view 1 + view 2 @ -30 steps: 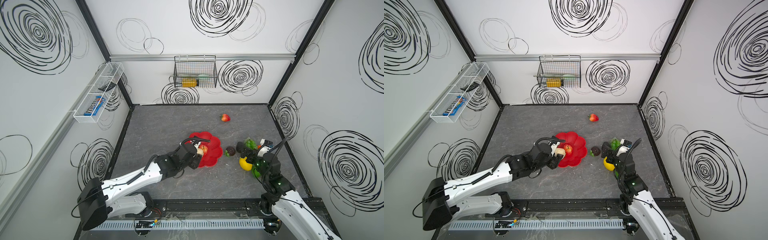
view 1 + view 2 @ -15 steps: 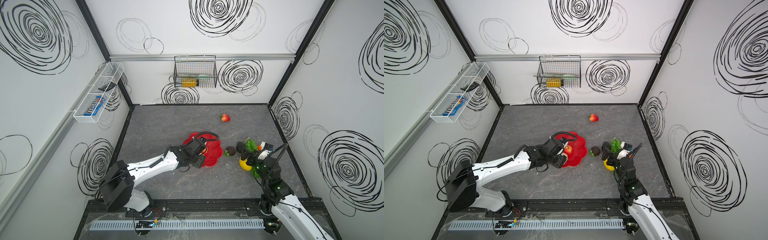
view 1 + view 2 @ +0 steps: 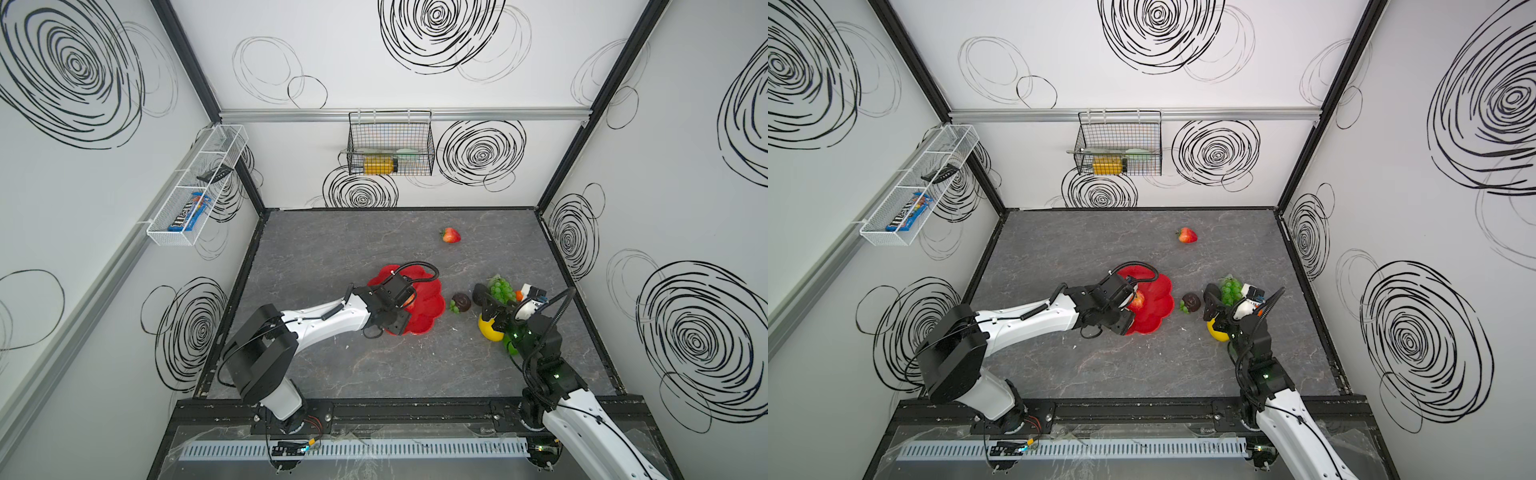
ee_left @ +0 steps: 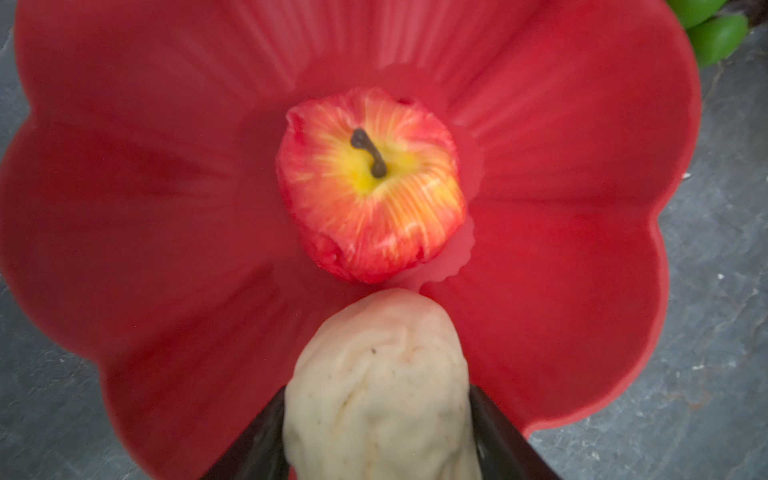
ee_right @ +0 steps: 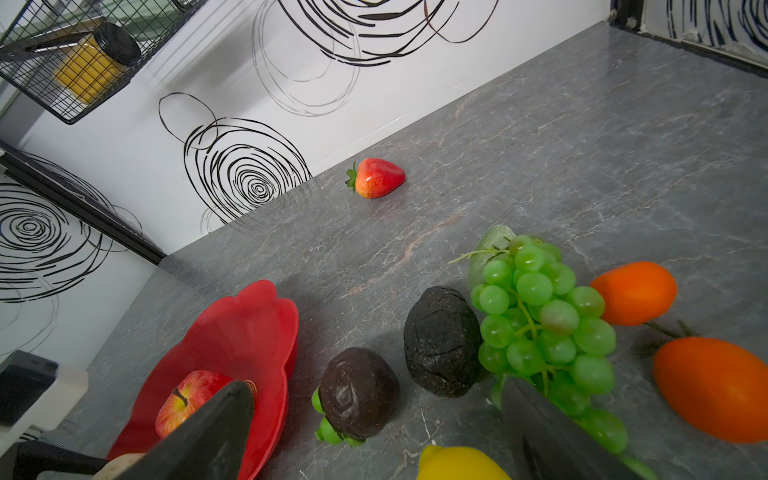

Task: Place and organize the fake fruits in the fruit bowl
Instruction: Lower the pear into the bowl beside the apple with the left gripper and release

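The left gripper (image 4: 378, 390) is clamped on the pear (image 4: 374, 345): in the left wrist view both dark fingers (image 4: 266, 428) press against its sides, and its narrow end points at the apple (image 4: 370, 187) without clearly touching it. The apple sits stem up in the middle of the bowl (image 4: 166, 166), and the pear hangs over the bowl's inner slope; whether it rests on the red surface cannot be told. In both top views the bowl (image 3: 432, 307) lies near the middle of the table (image 3: 332, 249), with the left arm reaching over its near-left side. The right gripper (image 5: 376, 384) has its jaws wide apart and holds nothing, hovering over the fruits on the right of the table. There the mangosteen (image 5: 359, 392) lies just beside the bowl, then the avocado (image 5: 442, 340), touching the grapes (image 5: 540, 316), with two oranges (image 5: 633, 293) beyond them and a lemon (image 3: 488, 330) nearest the arm. The strawberry (image 3: 451, 235) lies alone on its side, well apart, toward the back wall.
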